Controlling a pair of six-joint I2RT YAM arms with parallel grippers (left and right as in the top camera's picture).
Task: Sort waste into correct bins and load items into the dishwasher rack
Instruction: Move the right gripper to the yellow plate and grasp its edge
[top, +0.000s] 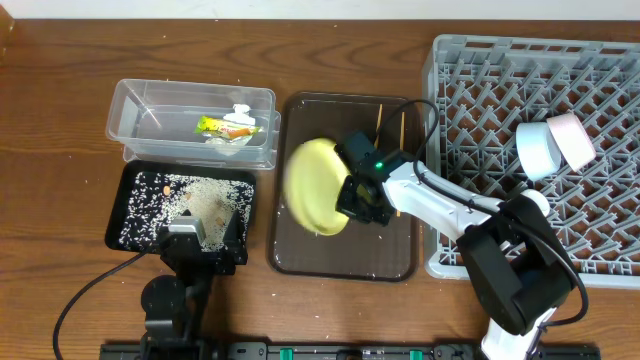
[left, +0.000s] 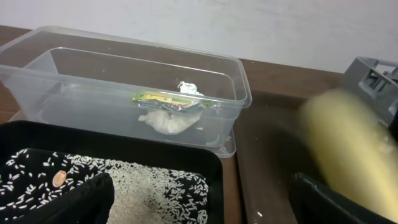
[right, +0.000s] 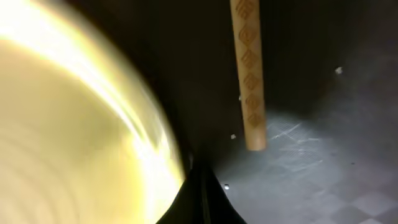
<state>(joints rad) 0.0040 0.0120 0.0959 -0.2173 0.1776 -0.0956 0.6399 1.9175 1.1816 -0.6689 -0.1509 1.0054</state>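
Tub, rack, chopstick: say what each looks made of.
Tub: clear, glossy plastic; the wrapper shows through its wall. Rack: matte grey moulded plastic, judging by its uniform lattice. Chopstick: pale wood or bamboo, matte, with a diamond pattern stamped along it; which one I cannot tell.

I work at a lab-style test bench: my cabled arms (top: 430, 200) stand on a wooden table (top: 60, 60) beside a loose dishwasher rack (top: 500, 100).

A brown wooden table (top: 60, 60) with visible grain fills the scene. At its middle lies a dark brown rectangular serving tray (top: 345, 255), long sides running near to far, its glossy floor scuffed and dotted with pale specks. A plain white wall (left: 249, 25) stands beyond the table's far edge.
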